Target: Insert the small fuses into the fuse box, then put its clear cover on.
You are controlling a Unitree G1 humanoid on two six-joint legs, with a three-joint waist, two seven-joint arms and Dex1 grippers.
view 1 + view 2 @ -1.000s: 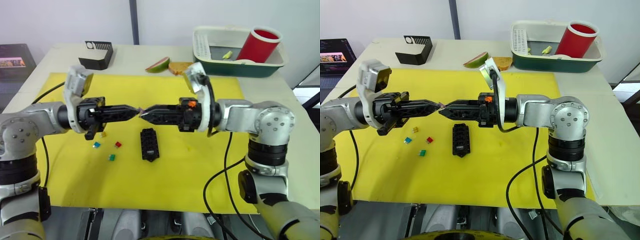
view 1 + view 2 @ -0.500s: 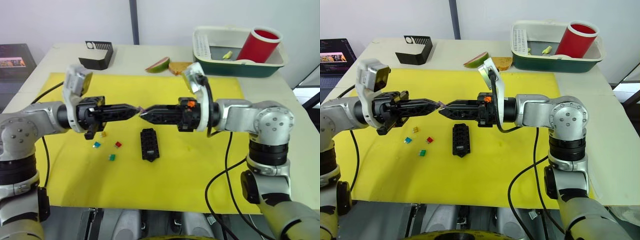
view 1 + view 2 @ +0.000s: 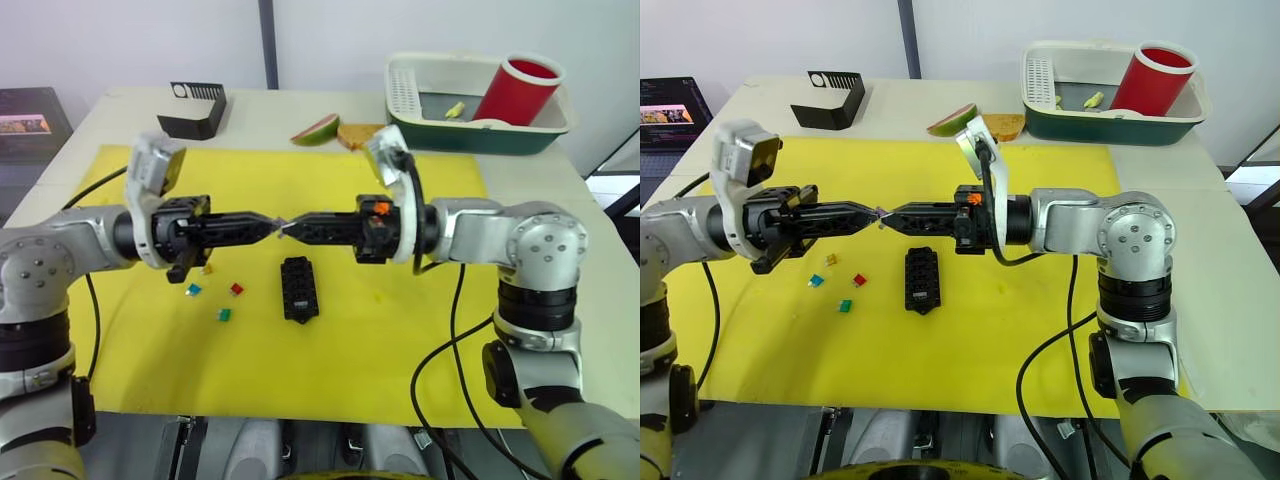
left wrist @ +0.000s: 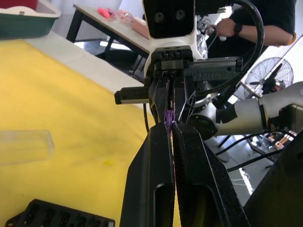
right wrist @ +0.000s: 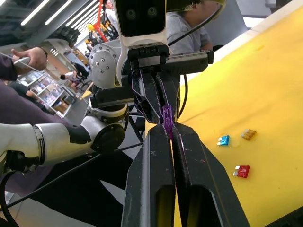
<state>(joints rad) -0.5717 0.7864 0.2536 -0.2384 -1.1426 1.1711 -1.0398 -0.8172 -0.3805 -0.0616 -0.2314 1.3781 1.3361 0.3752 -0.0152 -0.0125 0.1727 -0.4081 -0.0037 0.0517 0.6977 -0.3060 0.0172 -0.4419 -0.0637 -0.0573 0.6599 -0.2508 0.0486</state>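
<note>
Right wrist: both grippers (image 5: 166,124) pinch purple fuse (image 5: 166,115).

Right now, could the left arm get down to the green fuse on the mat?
Probably not yet: the left claw and right claw are both shut on the purple fuse. Otherwise the green fuse lies uncovered.

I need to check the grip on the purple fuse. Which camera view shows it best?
The right wrist view: the purple fuse stands clear, pinched between both end effectors' tips. The left wrist view shows a narrower purple sliver. Both eye views show a tiny speck where the left end effector meets the right end effector.
</note>
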